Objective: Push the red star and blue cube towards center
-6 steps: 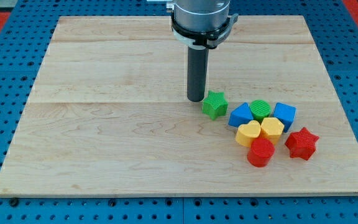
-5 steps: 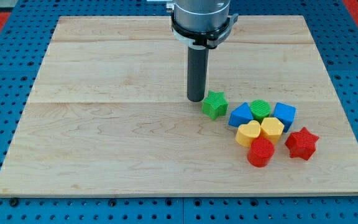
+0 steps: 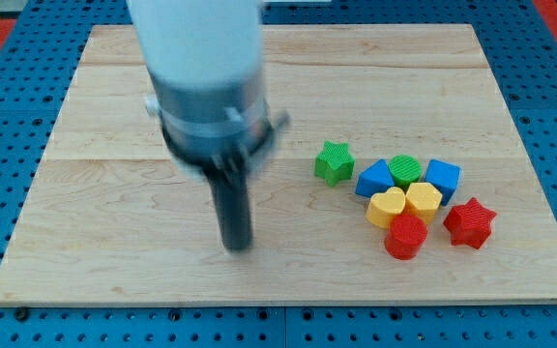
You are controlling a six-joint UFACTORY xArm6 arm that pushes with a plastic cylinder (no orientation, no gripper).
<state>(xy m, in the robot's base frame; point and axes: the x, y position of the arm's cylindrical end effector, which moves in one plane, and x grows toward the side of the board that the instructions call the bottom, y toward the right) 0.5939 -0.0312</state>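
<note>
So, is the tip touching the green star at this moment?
Apart. The camera view shows my tip far to the view's left of the green star and lower, with a wide stretch of bare board between them.

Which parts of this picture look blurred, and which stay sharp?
In the camera view, the arm and my tip are smeared by motion blur at the view's lower left of the blocks; the green star, red star and wooden board are crisp.
</note>
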